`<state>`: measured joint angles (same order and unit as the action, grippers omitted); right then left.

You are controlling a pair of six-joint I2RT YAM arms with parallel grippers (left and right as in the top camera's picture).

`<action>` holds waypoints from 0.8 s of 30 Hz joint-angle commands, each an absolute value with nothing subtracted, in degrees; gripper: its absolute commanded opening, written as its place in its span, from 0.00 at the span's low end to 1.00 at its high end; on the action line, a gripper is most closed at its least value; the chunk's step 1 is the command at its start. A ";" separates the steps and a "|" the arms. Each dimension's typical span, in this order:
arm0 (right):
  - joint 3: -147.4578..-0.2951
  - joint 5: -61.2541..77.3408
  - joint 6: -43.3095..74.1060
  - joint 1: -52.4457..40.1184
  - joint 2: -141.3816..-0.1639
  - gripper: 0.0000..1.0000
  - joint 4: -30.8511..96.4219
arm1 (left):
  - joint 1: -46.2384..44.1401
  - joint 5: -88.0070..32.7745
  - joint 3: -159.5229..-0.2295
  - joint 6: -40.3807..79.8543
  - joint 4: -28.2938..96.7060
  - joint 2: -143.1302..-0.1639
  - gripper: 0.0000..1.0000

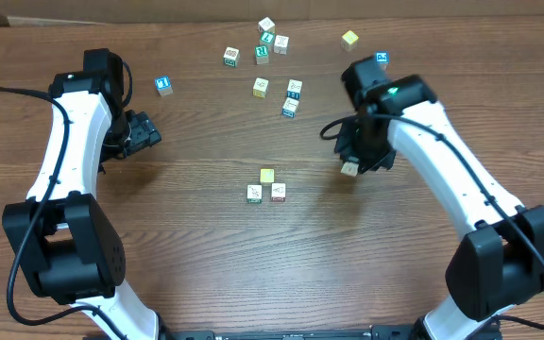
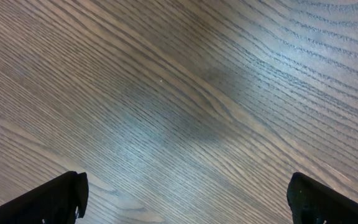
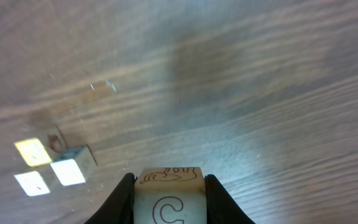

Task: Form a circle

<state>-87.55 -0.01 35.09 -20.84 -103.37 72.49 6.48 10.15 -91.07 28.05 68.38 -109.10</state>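
Being gripped by the right fingers (image 3: pixel 219 202), a whitish cube (image 3: pixel 168 196) is held well away from the triangle (image 1: pixel 267 187) in the middle of the bench (image 1: pixel 206 246) — its three cubes could be knocked apart if this one is pushed in roughly — while the left fingers (image 2: pixel 55 199) are spread wide, empty.
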 commanded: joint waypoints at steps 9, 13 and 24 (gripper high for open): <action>-79.35 0.36 37.54 -27.83 -103.20 0.20 69.84 | 6.35 10.92 -91.98 27.00 68.53 -108.09 1.00; -77.06 1.41 37.50 -30.35 -103.20 0.20 68.36 | 6.35 10.92 -91.98 27.00 68.53 -108.09 1.00; -71.70 5.13 37.78 -40.27 -103.20 0.21 63.05 | 6.35 10.92 -91.98 27.00 68.53 -108.09 1.00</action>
<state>-73.21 2.63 37.32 -37.76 -103.39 64.40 6.48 10.15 -91.07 28.05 68.38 -109.10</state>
